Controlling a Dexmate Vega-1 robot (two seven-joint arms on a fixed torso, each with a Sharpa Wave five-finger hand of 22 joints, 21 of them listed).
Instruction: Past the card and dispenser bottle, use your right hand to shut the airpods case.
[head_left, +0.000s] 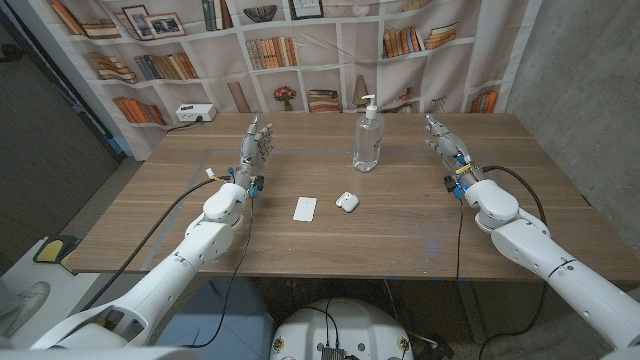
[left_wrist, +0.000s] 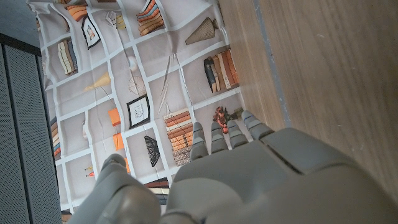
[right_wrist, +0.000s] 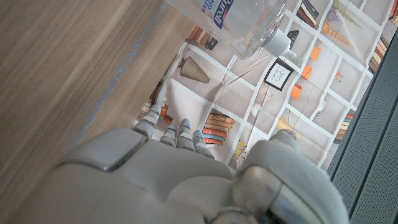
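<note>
Starting posture for closing the airpods case. The airpods case (head_left: 346, 201) lies near the middle of the table (head_left: 150, 230), its lid apparently raised, though it is too small to be sure. A white card (head_left: 305, 208) lies just beside it on the robot's left, and a clear dispenser bottle (head_left: 367, 140) stands upright behind it, farther from the robot. The right hand (head_left: 444, 145) is held above the table well to the right of the case, fingers extended and apart, holding nothing; the right wrist view shows the back of this hand (right_wrist: 186, 174) with the bottle (right_wrist: 242, 18) beyond it. The left hand (head_left: 255, 150) is likewise empty with fingers spread, well apart from the card, and shows from behind in the left wrist view (left_wrist: 249, 174).

Judged stage: the reach has not begun and the case is untouched. The next move calls for the right hand to travel inward toward the case, passing in front of the bottle without tipping it, then to press the lid down while keeping clear of the card.
</note>
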